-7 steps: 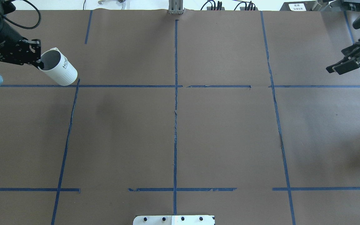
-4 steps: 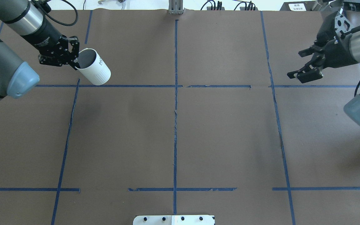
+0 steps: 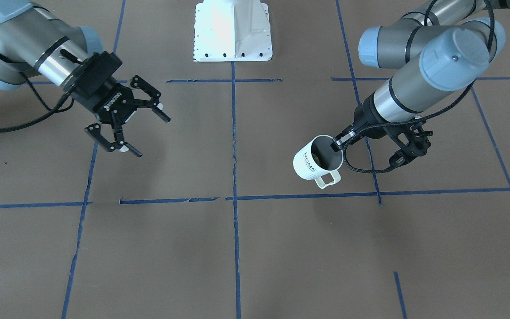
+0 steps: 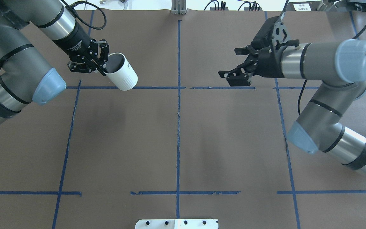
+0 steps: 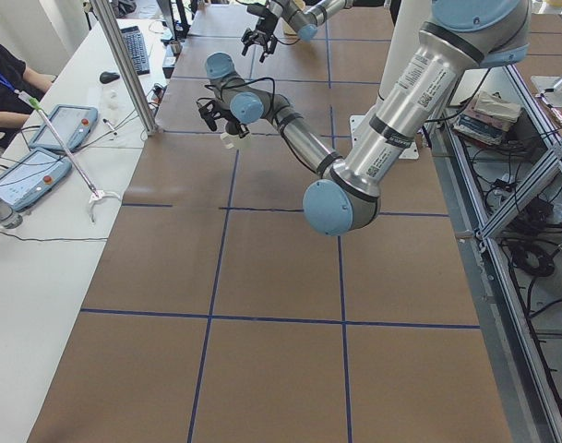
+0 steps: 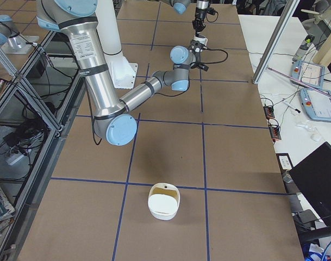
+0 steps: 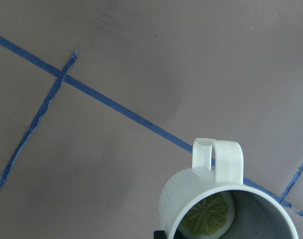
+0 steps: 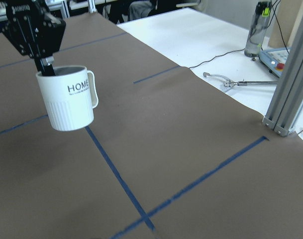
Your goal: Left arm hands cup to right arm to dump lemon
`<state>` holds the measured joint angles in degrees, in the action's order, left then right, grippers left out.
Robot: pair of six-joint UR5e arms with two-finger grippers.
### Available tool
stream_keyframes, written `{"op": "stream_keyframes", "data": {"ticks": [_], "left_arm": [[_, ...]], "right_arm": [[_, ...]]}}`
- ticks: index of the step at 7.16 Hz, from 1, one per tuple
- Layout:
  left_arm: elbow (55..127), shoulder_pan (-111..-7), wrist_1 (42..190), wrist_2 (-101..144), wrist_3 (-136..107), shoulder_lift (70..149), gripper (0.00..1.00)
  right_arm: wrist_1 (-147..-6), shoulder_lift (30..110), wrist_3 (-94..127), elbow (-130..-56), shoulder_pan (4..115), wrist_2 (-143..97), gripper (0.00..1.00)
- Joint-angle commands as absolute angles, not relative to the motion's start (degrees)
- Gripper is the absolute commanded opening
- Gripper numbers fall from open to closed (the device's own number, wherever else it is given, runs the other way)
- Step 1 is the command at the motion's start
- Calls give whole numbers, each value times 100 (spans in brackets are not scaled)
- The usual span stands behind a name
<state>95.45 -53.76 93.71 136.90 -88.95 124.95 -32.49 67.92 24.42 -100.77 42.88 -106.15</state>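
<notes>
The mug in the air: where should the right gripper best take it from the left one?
Probably the free rim of the mug facing the right gripper, one finger inside, one outside. The left gripper pinches the far rim, the handle sticks out sideways, and the lemon lies low inside, so that side is clear.

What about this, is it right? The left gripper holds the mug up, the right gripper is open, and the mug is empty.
The mug is not empty: the left wrist view shows a lemon inside it. The left gripper does hold it up, and the right gripper is open.
</notes>
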Motion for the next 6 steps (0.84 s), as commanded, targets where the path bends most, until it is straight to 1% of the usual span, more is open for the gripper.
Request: {"op": "stream_keyframes", "data": {"ticks": [1,4,6], "left_arm": [[9545,-5169,9378,13693,-9533,12734,1],[9536,-4896,9396,13693,-10491,13191,0],[9536,-4799,9404,13693,-10870,13420,0]], "right_arm": [[-3208,6610,2549,-10116,3518,-9242,100],[-3217,6460,2523,-10099,2894,-8300,100],[-3217,6399,2505,-10090,2734,-8113,100]]}}
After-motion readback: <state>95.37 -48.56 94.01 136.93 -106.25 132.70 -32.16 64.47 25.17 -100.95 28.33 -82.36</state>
